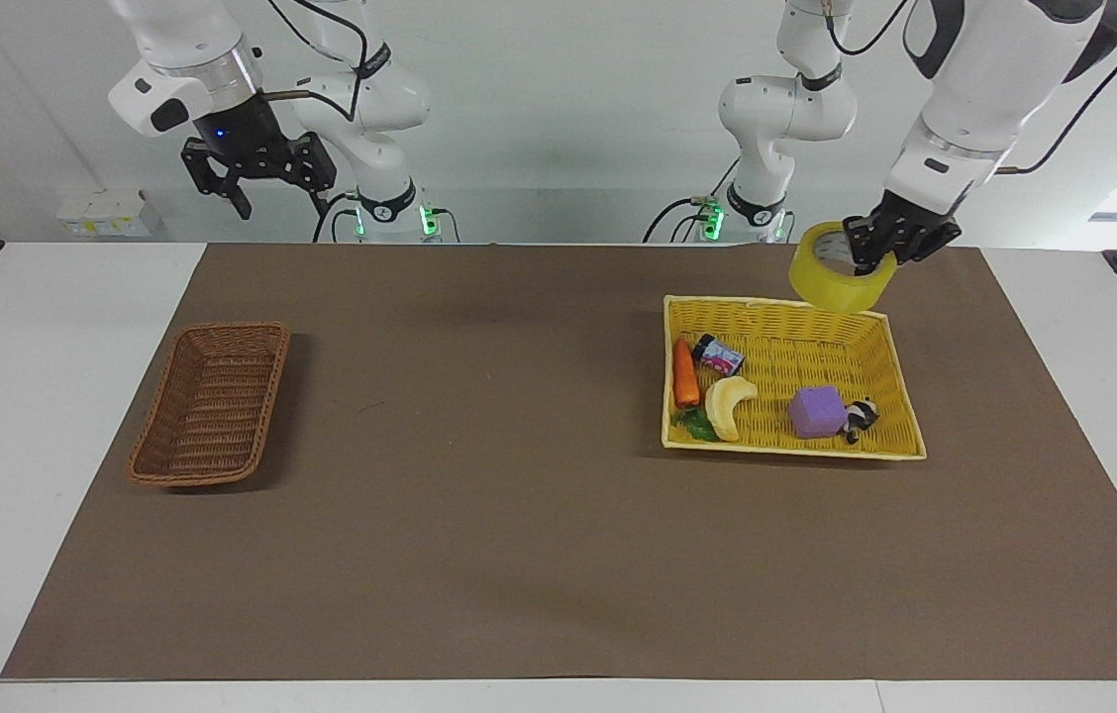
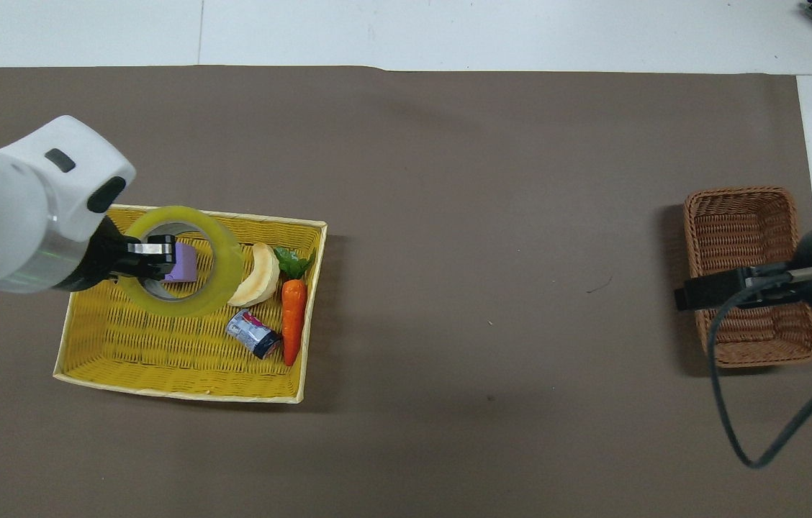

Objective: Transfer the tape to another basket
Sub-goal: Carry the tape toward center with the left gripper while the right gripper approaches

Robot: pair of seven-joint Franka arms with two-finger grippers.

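At the left of the facing view our brown basket (image 1: 211, 404) sits on the mat, and above it, in the upper left, our right gripper (image 1: 261, 178) hangs in the air with its jaws wide and nothing in them. Between there and the right half lies bare mat, so nothing blocks the way. In the upper right our left gripper (image 1: 877, 251) is clamped on the wall of the tape (image 1: 841, 267), held up over the yellow basket (image 1: 890, 342). We judge the pinch on one wall thin: a quick swing could twist the roll loose onto the carrot (image 1: 684, 372), can (image 1: 719, 356), banana (image 1: 727, 404) or purple block (image 1: 815, 411) below.
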